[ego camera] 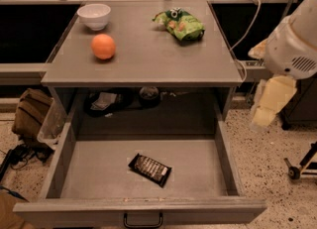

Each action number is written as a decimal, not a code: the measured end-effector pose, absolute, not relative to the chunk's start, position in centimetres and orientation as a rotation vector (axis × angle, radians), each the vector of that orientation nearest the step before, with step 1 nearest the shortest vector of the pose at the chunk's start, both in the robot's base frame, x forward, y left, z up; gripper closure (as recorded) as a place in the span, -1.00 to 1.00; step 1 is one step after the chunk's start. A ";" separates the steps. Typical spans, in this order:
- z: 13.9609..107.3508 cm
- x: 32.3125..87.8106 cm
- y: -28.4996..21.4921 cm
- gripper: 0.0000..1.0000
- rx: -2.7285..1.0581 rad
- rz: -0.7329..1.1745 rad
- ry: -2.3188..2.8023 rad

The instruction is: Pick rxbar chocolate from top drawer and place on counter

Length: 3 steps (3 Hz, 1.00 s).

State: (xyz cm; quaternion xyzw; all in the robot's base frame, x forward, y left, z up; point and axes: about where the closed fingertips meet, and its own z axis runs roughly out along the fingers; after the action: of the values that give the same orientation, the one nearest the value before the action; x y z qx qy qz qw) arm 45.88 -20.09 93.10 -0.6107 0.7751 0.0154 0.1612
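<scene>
**A:** Why does the rxbar chocolate point(150, 169) lie where it does?

**B:** It rests flat on the floor of the top drawer point(63, 159), slightly right of centre, turned at a slant and touching no wall. The drawer stands pulled out, which leaves the bar exposed to a reach from above.

**A:** And the gripper?

**B:** The gripper point(270, 105) hangs right of the cabinet, under the arm's white housing and well apart from the bar (it is fully open).

**A:** What about materials?

**B:** The bar is a thin rectangle in a glossy black wrapper with pale lettering, probably slick and low to grasp. The drawer and counter point(148, 67) are smooth matte grey, and the handle point(143, 221) is dark metal. A round orange point(103, 46), a white bowl point(94, 16) and a crinkled green snack bag point(179, 24) sit toward the counter's back, so its near half looks the likely landing spot.
</scene>
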 end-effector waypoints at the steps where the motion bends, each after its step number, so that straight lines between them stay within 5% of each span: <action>1: 88.8 47.6 -17.9 -1.00 -1.807 0.164 2.193; 3: 86.1 45.4 -15.1 -1.00 -1.778 0.218 2.166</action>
State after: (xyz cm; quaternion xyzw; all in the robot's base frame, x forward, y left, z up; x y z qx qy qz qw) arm 45.39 -15.14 86.07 -0.6241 0.7600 0.0764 0.1647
